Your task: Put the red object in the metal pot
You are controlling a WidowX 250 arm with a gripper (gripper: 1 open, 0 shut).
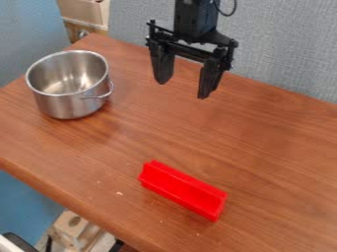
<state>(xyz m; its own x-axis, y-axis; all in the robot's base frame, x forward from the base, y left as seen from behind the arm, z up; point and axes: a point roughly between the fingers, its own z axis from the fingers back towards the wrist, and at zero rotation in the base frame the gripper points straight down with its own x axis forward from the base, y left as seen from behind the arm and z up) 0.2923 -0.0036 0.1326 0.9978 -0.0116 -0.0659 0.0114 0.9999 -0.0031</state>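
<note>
A bright red elongated block (183, 189) lies flat on the wooden table (263, 138), near the front edge, angled from upper left to lower right. The shiny metal pot (70, 83) stands upright at the back left, empty inside, its small handle facing right. My black gripper (186, 83) hangs above the table's back middle, pointing down, its two fingers spread wide with nothing between them. It is to the right of the pot and well behind the red block, touching neither.
The table's front edge runs diagonally from left to bottom middle, with floor and a pale object (73, 236) below it. A grey wall (290, 39) stands behind the table, and a beige fixture (87, 15) sits at the back left.
</note>
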